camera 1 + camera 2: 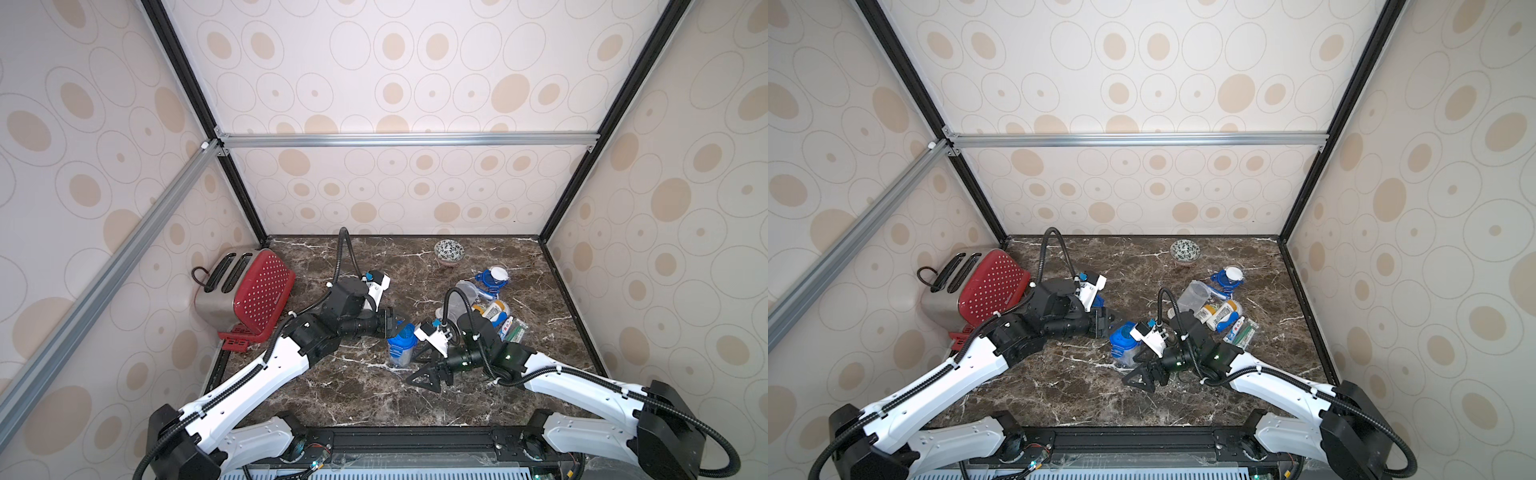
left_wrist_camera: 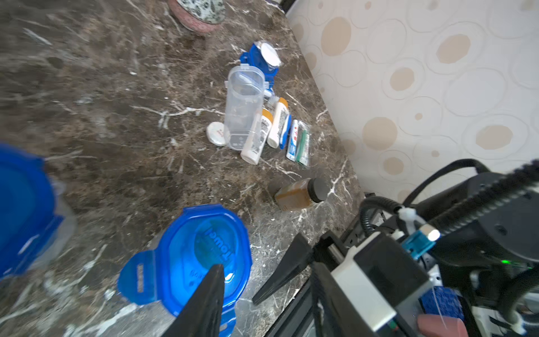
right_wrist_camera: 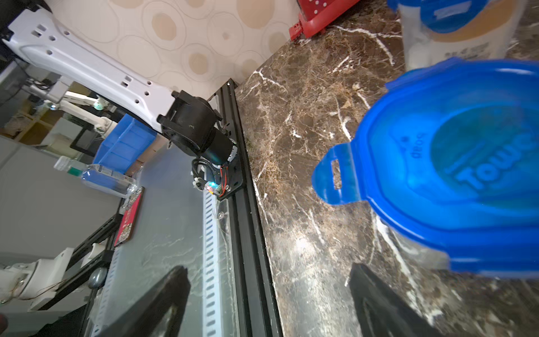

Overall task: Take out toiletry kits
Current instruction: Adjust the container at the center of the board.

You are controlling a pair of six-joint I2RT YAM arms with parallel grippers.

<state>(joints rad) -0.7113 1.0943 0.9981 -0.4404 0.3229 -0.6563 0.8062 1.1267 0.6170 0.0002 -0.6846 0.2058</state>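
Right gripper (image 3: 268, 267) is sitting low over the marble table (image 1: 353, 395), fingers wide apart and gripping nothing, just in front of the lidded jar (image 1: 401, 345). Left gripper (image 1: 397, 328) is pointing at that jar from the opposite side. Both fingers are showing in its wrist view, one over the lid, and they're apart.

Containers:
- Lidded jar is standing upright with its blue clip lid on. Something is showing through the clear wall in both top views, but it's too small to identify.
- Second jar (image 3: 455, 35) is sitting close by the left gripper, blurred, blue lid on top. A white bottle with a tan band is showing through its wall. Contact with the gripper is unclear.
- Open jar (image 2: 245, 105) is lying on its side at the table's right, looking empty. Its loose lid (image 2: 253, 57) is lying just beyond it, carrying a round white packet (image 2: 269, 52).

Toiletry kit pieces are lying out on the table beside the open jar:
- two white bottles (image 2: 278, 122) with gold caps
- blue toothbrush (image 2: 285, 131)
- toothpaste tube (image 2: 292, 141)
- wrapped green toothbrush (image 2: 303, 143)
- another round packet (image 2: 217, 133)

Small brown jar (image 2: 300, 194) is lying on its side nearby, dark lid on.
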